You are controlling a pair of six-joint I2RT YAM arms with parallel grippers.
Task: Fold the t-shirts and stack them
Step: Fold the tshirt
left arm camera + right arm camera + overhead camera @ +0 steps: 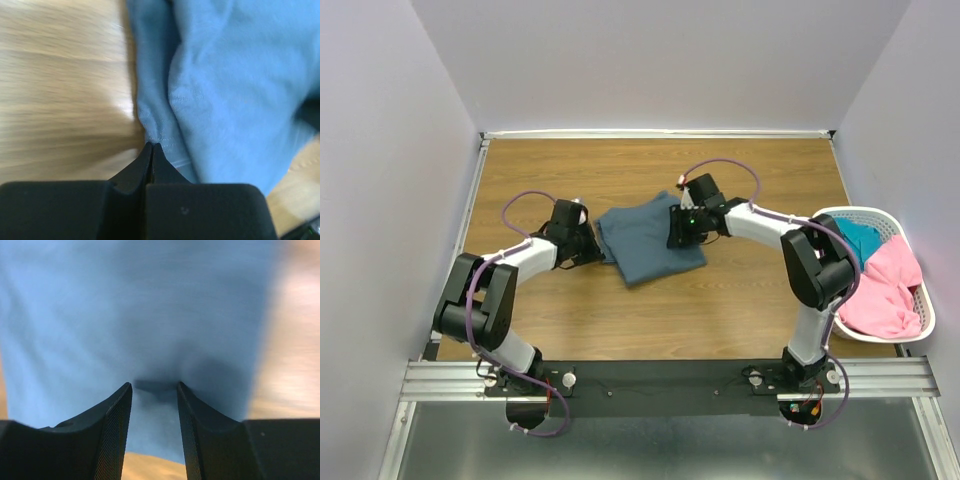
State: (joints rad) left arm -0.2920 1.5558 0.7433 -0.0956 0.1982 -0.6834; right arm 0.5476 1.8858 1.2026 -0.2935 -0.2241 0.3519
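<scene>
One slate blue-grey t-shirt lies folded, rumpled — left gripper clenched at its hem, right gripper spread over the cloth.

In the left wrist view the grey shirt runs off the top and right edges, and the table is smeared. We cannot tell whether the left gripper, tips pressed together, pinches its hem. From above, we see the teal shirt mostly hidden by the pink shirt and the right arm.
</scene>
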